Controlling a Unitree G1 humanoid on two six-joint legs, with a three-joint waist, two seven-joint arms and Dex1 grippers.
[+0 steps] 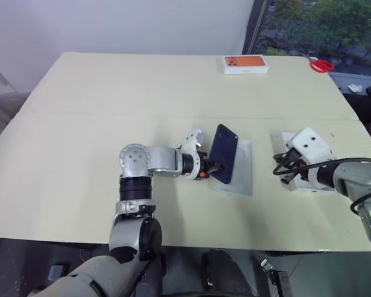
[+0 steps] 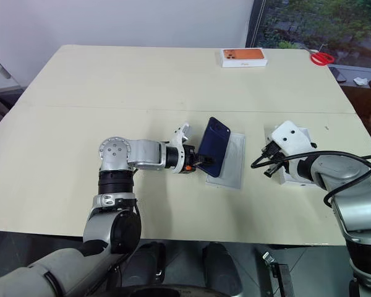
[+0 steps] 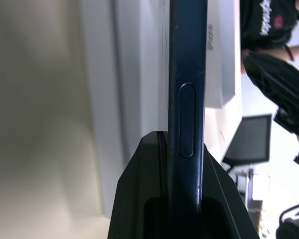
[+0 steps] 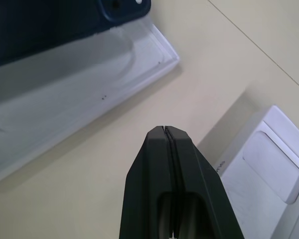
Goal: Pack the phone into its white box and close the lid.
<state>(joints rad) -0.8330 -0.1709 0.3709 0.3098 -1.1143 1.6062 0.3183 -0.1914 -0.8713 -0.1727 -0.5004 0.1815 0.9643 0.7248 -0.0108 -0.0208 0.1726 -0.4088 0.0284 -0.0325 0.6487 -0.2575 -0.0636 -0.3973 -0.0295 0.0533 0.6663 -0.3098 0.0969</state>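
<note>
Left hand [image 1: 211, 167] pinching phone [image 1: 224, 153] edgewise

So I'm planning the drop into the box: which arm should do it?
Left. Its claw is shut on the phone, tilted right over the box. The right claw is shut, empty, off to the side.

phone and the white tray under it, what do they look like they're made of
Phone: glossy dark navy back, likely glass, with a satin frame that may be metal. White box: matte white, thin-walled, probably cardboard, though its smooth rounded inside could be moulded plastic.
</note>
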